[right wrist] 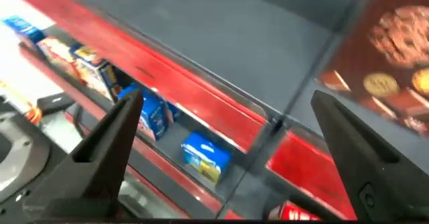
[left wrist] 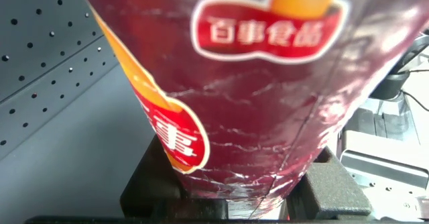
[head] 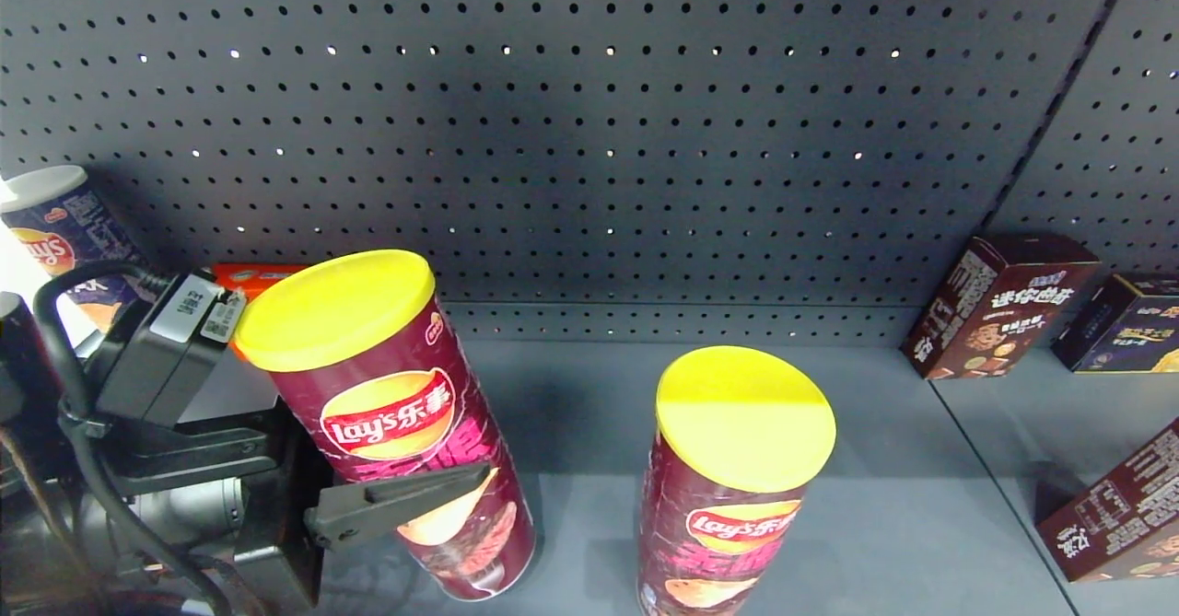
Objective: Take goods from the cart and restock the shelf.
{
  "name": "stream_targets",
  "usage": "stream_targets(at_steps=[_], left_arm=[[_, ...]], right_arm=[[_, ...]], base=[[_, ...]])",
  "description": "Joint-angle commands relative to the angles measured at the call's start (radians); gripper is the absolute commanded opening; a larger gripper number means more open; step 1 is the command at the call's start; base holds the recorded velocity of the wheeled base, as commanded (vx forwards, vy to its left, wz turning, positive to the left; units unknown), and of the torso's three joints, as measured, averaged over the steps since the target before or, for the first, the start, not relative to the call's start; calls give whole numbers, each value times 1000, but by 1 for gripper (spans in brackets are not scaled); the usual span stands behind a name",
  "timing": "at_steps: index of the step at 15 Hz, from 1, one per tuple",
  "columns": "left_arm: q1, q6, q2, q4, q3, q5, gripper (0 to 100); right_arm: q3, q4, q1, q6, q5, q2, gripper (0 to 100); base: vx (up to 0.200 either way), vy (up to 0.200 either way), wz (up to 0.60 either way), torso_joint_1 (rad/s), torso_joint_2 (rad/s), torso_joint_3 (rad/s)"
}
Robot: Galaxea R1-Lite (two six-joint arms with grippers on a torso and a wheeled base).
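A: What is on the far left?

B: A blue chip can with a white lid [head: 55, 229], at the back of the grey metal shelf [head: 571, 413]. Just right of it, the left end effector [head: 410, 505] squeezes a dark red chip can with a yellow plastic lid [head: 387, 413]. It grips the can low down on its side.

A: Is that can on the shelf?

B: It is over the left part of the shelf, near the front. I cannot tell if its bottom touches.

A: How should it go down?

B: I think it should stand straight and flat on its bottom. Then the grip should let go slowly. The can is tall and round, so it could tip or roll. It also needs a gap from the second dark red can [head: 737, 469]. That one stands to the right and does not touch it.

A: What would the can feel like?

B: Smooth and shiny, I guess, like a stiff paper tube. The lid looks a bit bendy. The black fingers [left wrist: 335, 190] look rough.

A: And farther right?

B: Brown cardboard boxes [head: 999, 303] with sharp corners sit by the grey back wall full of little holes [head: 589, 137]. The right end effector [right wrist: 231, 150] is spread wide and holds nothing, above a red shelf edge [right wrist: 167, 83].
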Motion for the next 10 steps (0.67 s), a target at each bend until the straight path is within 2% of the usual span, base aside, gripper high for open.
stream_targets(at_steps=[1,3,4,10], left_arm=[[-1,1,-1,0,0,0,0],[-2,1,-1,0,0,0,0],[-2,1,-2,0,1,0,0],[-2,1,-28,-1,55,0,0]], right_arm=[[0,-2,53,-39,30,-11,100],[-1,0,255,-16,65,-63,100],[-1,2,303,1,62,-96,100],[-7,21,324,42,69,-169,100]], base=[[0,0,0,0,0,0],[0,0,0,0,0,0],[0,0,0,0,0,0],[0,0,0,0,0,0]])
